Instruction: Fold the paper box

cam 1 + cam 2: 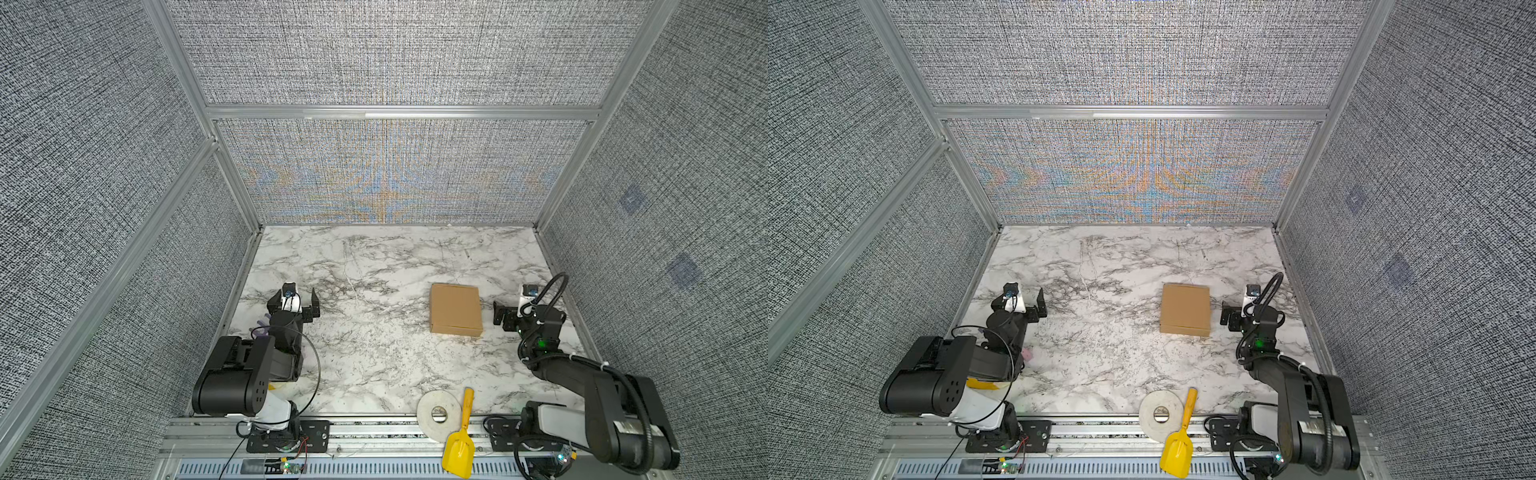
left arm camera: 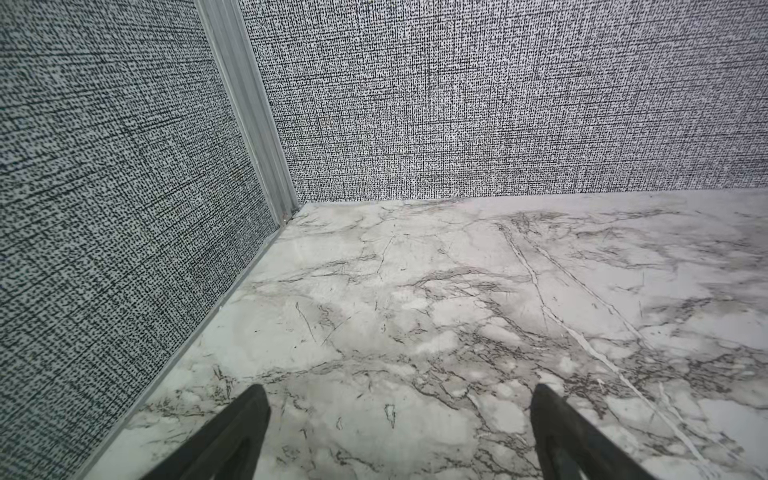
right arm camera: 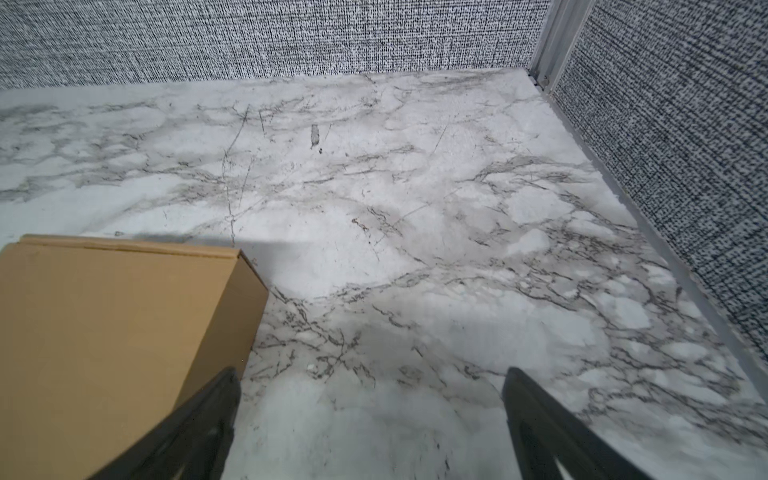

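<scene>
Matt brown cardboard paper box (image 1: pixel 456 309) on smooth marble-patterned table (image 1: pixel 374 266); woven-textured walls (image 1: pixel 386 54), yellow plastic scoop (image 1: pixel 458 446).

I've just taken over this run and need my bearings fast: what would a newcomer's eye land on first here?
The brown paper box stands out first: closed up, lying flat on the marble table right of centre, close beside the open, empty right gripper. The left gripper is open and empty too, far off on the left side. At the near edge lie a white tape roll and a yellow scoop.
</scene>
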Tool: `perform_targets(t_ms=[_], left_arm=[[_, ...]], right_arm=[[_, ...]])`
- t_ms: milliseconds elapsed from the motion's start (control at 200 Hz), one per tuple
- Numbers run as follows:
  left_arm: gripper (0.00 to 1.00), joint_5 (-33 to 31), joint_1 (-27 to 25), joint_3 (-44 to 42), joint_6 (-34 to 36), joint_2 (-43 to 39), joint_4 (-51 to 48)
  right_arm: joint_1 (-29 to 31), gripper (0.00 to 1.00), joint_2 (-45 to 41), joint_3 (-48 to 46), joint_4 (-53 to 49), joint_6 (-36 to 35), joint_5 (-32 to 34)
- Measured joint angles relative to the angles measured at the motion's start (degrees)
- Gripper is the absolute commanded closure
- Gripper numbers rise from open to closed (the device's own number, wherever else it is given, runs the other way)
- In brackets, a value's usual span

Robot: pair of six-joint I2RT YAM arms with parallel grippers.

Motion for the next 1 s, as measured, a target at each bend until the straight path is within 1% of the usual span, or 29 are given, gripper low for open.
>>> perform_targets(t_ms=[125,215,255,325,415,506,1001], left_arm=[[0.01,0.0,0.0,0.0,0.0,0.0,0.4],[0.01,0.0,0.0,0.0,0.0,0.0,0.4],[0.01,0.0,0.0,-0.1,0.0,0.0,0.4],[0.01,0.0,0.0,-0.1,0.0,0.0,0.4],[0.01,0.0,0.0,-0.1,0.0,0.0,0.4],[0.01,0.0,0.0,-0.1,0.0,0.1,0.4],[0.01,0.0,0.0,-0.2,0.0,0.2,0.8]], right_arm=[[-0.2,0.01,5.6,0.4,8.4,1.2,-1.3],[-0.5,0.01,12.0,0.1,15.1,2.1,-1.4],[-0.8,0.01,14.1,0.0,16.5,2.8,-1.4],[-1.1,0.01,13.5,0.8,15.1,3.2,-1.0],[-0.8,0.01,14.3,2.2,18.7,3.9,0.9],[-0.5,0.01,14.3,2.0,18.1,4.1,1.6],[0.4,0.01,14.8,3.8,17.0,3.2,0.7]])
